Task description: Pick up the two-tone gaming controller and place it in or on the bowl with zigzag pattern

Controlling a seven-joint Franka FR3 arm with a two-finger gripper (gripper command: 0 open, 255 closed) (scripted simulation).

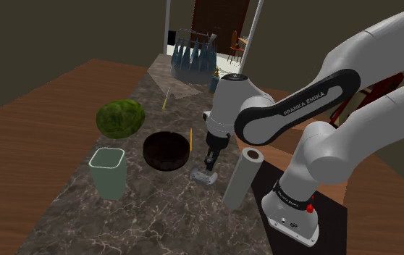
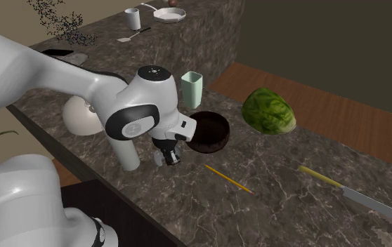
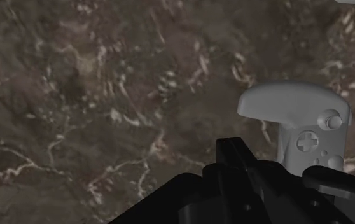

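- Wrist view: the gripper (image 3: 284, 167) hangs low over the counter (image 3: 106, 95) with its black fingers (image 3: 233, 159) spread, and the lower end of the controller (image 3: 297, 124) lies between them.
- A strip of counter shows between one finger and the controller; I cannot tell whether the other finger touches it.
- The controller is pale grey, lying flat with its cross pad and small buttons facing up.
- Shoulder view: the gripper (image 1: 209, 161) points straight down at the controller (image 1: 205, 175), which rests on the dark, veined counter (image 1: 157, 210).
- The controller sits between the dark bowl (image 1: 166, 150), on the shoulder view's left, and an upright grey cylinder (image 1: 242, 178), on its right.
- The bowl looks plain and dark, and no pattern can be made out on it.
- An orange pencil (image 1: 191, 139) lies just beside the bowl's rim, on the side toward the arm.
- A pale green cup (image 1: 108, 172) stands upright near the bowl, and a round green cabbage (image 1: 120, 117) lies farther along the counter.
- Second exterior view: the gripper (image 2: 168, 156) is just beside the dark bowl (image 2: 211, 132), with the cup (image 2: 192, 88) behind the bowl and the cabbage (image 2: 269, 112) toward that view's right.
- The pencil (image 2: 228, 179) lies on the counter (image 2: 272, 203), and a yellow-handled knife (image 2: 349, 193) lies well apart, farther right.
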